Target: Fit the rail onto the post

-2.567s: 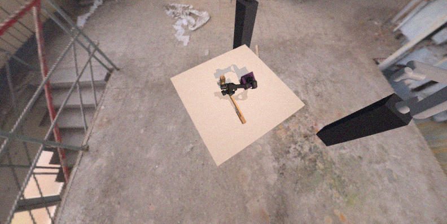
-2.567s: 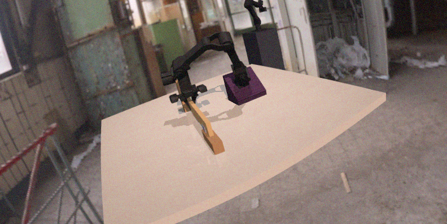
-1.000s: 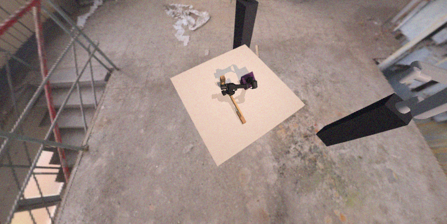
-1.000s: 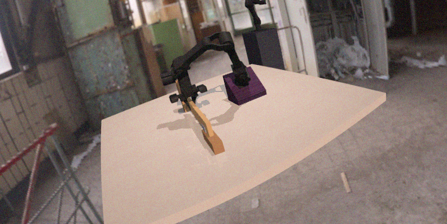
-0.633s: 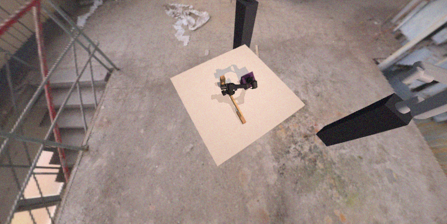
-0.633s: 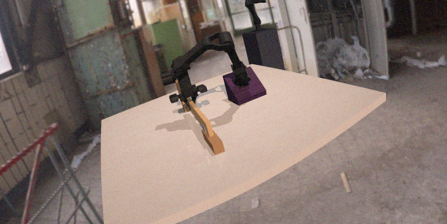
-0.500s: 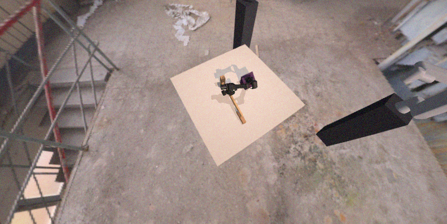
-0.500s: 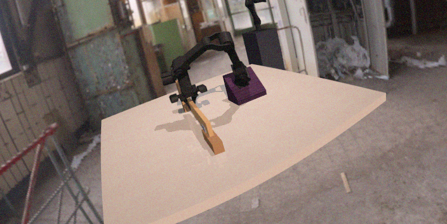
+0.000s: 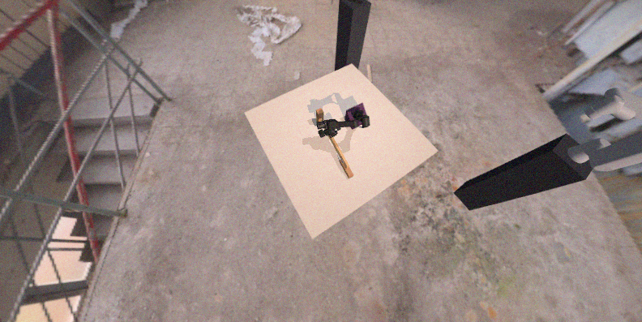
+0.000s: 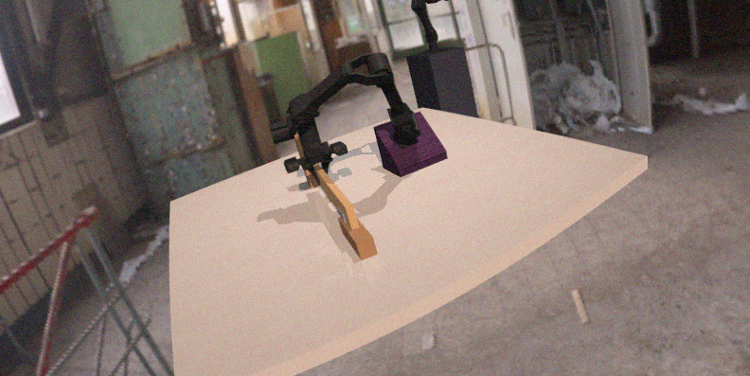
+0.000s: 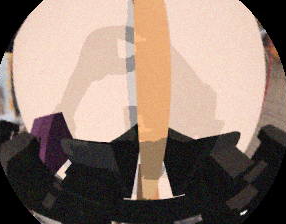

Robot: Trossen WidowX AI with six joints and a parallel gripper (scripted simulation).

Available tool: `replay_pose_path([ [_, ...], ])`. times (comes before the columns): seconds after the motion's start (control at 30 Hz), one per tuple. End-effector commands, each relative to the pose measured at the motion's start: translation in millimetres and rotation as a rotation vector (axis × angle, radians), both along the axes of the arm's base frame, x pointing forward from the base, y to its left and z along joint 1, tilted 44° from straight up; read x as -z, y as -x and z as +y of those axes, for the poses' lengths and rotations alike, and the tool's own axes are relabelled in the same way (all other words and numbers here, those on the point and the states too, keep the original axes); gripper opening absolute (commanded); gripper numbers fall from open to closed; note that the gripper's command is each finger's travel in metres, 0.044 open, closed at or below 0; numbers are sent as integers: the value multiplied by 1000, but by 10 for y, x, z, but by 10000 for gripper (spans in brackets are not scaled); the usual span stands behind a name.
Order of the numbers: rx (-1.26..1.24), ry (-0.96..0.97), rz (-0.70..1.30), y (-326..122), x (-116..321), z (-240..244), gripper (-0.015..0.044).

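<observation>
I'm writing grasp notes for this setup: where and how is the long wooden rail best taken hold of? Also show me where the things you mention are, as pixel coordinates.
Probably near its post end, from above, one finger on each long side, as the gripper (image 9: 329,133) (image 10: 316,166) (image 11: 148,125) has it. The rail (image 9: 340,154) (image 10: 335,192) (image 11: 153,75) is long and narrow with open sides there, while its far end sits at the footboard block (image 10: 360,241).

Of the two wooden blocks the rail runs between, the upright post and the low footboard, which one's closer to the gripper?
The upright post, beside the gripper; the low footboard block sits at the rail's far end.
</observation>
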State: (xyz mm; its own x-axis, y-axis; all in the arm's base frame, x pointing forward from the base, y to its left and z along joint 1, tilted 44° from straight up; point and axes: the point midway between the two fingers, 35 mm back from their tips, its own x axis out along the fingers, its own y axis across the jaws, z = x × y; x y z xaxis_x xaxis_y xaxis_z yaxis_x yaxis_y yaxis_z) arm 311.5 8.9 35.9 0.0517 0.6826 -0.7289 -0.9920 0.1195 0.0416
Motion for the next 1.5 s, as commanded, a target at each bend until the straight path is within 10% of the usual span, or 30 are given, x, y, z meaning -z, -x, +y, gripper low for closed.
replay_pose_path([
  [0.0, 4, -3, -5, -9, -15, 9, 0],
  [1.47, 4, -3, -5, -7, -22, -1, 0],
])
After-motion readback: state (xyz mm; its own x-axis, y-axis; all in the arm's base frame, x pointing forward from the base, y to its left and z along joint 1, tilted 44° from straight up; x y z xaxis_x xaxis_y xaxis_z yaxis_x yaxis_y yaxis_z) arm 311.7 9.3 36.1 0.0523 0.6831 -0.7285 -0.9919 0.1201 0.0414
